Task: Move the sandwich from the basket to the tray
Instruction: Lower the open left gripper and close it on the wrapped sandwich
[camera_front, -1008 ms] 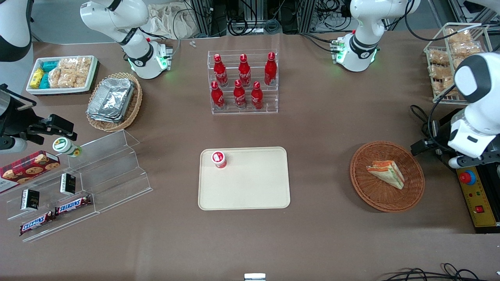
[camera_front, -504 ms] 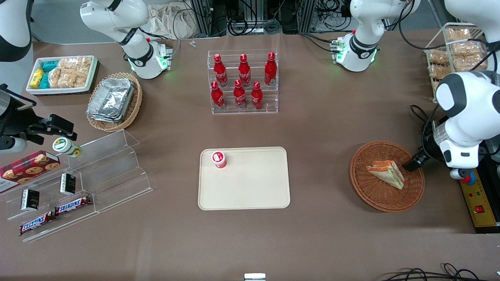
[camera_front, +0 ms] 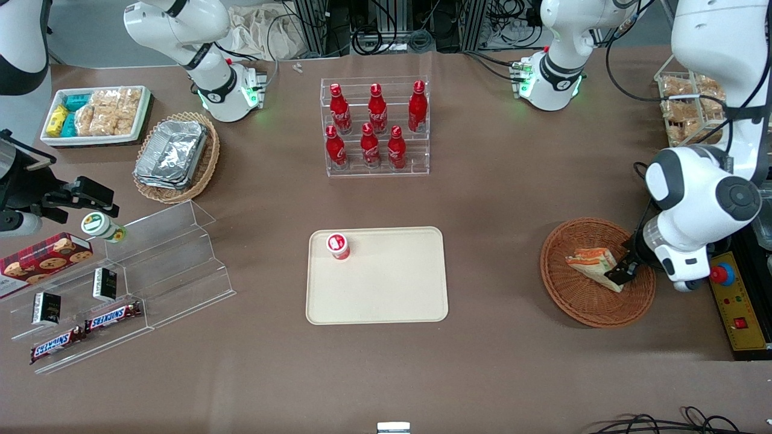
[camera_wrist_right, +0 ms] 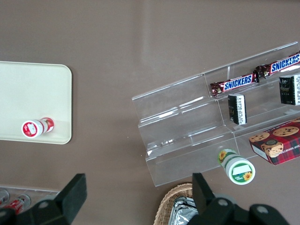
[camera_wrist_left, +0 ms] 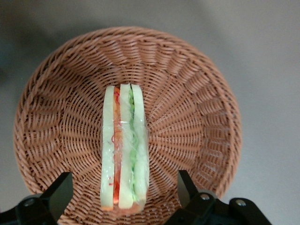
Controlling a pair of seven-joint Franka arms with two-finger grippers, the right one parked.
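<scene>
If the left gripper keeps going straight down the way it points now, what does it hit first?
Most likely the sandwich. The left gripper is open over the basket with a finger on each side of the wedge, so the fingers should straddle it and then meet the wicker floor. How far above it the gripper is remains unclear.

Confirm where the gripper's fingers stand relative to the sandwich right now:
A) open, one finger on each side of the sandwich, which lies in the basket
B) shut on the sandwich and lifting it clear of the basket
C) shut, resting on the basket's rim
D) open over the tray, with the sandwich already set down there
A: the wrist view shows the gripper open, with a finger either side of the sandwich, which lies in the basket; the tray has no sandwich on it.
</scene>
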